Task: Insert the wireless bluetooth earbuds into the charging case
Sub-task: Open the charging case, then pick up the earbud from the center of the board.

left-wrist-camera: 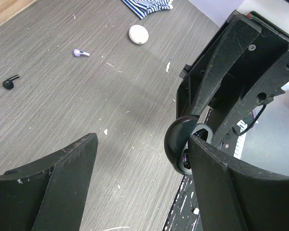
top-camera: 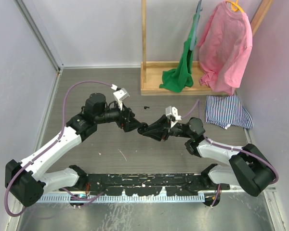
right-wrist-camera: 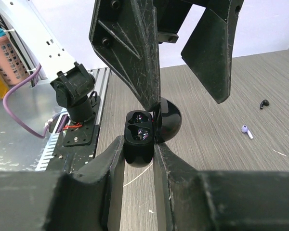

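Two earbuds, a black earbud (left-wrist-camera: pixel 9 83) and a lilac earbud (left-wrist-camera: pixel 80 53), were seen lying loose on the surface (left-wrist-camera: pixel 86 115), well apart from the charging case (right-wrist-camera: pixel 137 139). The case's wells were seen to be empty. Trouble was judged likeliest at the left tool (left-wrist-camera: pixel 142 154). Its jaws were spread wide and empty, with one finger (right-wrist-camera: pixel 135 57) set against the raised lid (right-wrist-camera: pixel 167 120), and a push there could have levered the case askew or snapped the lid shut. Such small pieces might also have been flicked away by a broad pinch. The left arm was stretched inward and raised. At the centre the case was gripped by the closed right tool (right-wrist-camera: pixel 137 150), whose arm was folded in from the right.
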Action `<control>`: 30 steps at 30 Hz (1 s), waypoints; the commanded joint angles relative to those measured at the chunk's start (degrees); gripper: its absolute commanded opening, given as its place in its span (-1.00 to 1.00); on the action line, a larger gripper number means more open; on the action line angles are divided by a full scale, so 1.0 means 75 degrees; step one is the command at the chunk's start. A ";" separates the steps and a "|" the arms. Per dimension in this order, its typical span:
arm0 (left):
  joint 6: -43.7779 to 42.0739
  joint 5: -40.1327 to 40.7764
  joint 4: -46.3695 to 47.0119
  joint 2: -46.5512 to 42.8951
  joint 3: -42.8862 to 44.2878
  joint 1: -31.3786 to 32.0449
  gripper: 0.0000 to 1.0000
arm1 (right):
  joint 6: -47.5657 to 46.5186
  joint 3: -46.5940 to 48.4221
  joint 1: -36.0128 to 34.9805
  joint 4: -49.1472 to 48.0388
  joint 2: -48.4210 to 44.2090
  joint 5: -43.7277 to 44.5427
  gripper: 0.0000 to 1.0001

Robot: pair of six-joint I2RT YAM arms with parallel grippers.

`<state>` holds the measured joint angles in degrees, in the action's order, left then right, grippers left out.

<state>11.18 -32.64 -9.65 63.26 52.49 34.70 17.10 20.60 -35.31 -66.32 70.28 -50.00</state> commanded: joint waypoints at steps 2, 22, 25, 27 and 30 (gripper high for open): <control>0.0133 0.0695 0.0346 -0.0081 0.0361 -0.0056 0.60 | -0.0503 -0.0159 -0.0047 -0.0336 -0.0015 0.0501 -0.98; 0.1629 0.4706 0.0222 0.0360 -0.0198 -0.1677 0.73 | -0.1748 -0.1512 -0.0050 -0.1157 -0.0145 0.2866 -0.98; 0.1615 0.5066 0.0316 0.0577 -0.0217 -0.2042 0.73 | -0.1798 -0.1597 -0.0050 -0.1170 -0.0158 0.2993 -0.97; 0.1609 0.5088 0.0299 0.0891 -0.0120 -0.2337 0.73 | -0.1825 -0.1616 -0.0050 -0.1165 -0.0141 0.3042 -0.97; 0.1440 0.5270 0.0175 0.1454 0.0091 -0.2706 0.71 | -0.1819 -0.1630 -0.0044 -0.1168 -0.0149 0.3125 -0.97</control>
<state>22.57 2.76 -10.09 70.19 50.76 17.43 4.99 8.40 -35.31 -70.28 70.37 -28.97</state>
